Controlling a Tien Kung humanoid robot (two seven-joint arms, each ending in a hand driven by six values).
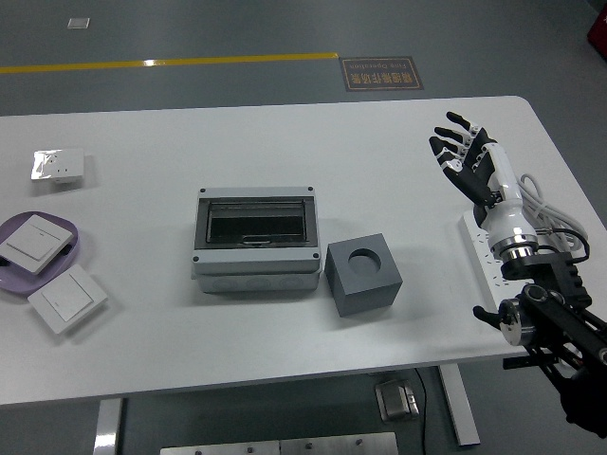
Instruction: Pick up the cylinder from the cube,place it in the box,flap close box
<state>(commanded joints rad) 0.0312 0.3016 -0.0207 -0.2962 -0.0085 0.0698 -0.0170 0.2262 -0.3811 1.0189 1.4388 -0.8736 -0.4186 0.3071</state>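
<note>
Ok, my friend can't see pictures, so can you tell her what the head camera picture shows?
The robot's right hand hovers over the right side of a white table, fingers spread, holding nothing. In the middle sits a grey box with its dark see-through flap shut, and beside it a grey cube with an empty round hole on top. Wall switches and a purple plate lie at the left.

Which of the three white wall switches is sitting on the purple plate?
The switch at far left, on the purple plate. Another switch lies on the table nearer, and the wrapped switch farther back.
</note>
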